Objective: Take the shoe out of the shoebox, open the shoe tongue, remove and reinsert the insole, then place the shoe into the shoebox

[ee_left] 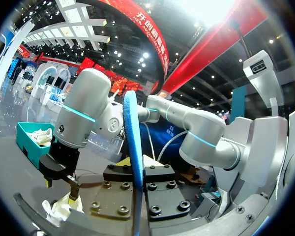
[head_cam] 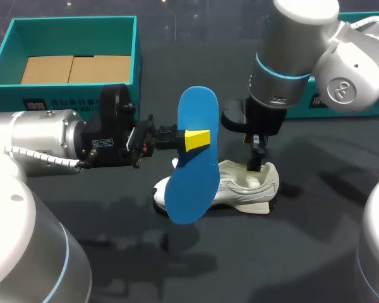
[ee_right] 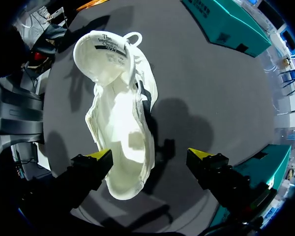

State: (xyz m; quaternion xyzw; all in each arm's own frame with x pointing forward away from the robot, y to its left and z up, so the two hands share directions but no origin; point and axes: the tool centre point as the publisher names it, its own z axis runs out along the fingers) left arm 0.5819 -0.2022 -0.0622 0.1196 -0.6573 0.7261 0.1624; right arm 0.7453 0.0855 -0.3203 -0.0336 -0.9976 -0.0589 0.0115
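A blue insole (head_cam: 192, 161) hangs upright above the table, and my left gripper (head_cam: 194, 140) is shut on its middle. In the left wrist view the insole (ee_left: 132, 147) shows edge-on between the fingers of that gripper (ee_left: 134, 166). The white shoe (head_cam: 240, 186) sits on its sole on the dark table, just behind the insole. My right gripper (head_cam: 257, 161) stands open right above the shoe's opening. In the right wrist view the shoe (ee_right: 120, 128) lies under the right gripper (ee_right: 152, 156), nearer one finger (ee_right: 101, 157), with its tongue pulled back.
The teal shoebox (head_cam: 138, 47) stands at the back left with brown cardboard inside. A second teal box (head_cam: 341, 104) sits at the back right, behind my right arm. The right arm's gripper (ee_left: 59, 174) shows over the shoe (ee_left: 64, 206) in the left wrist view.
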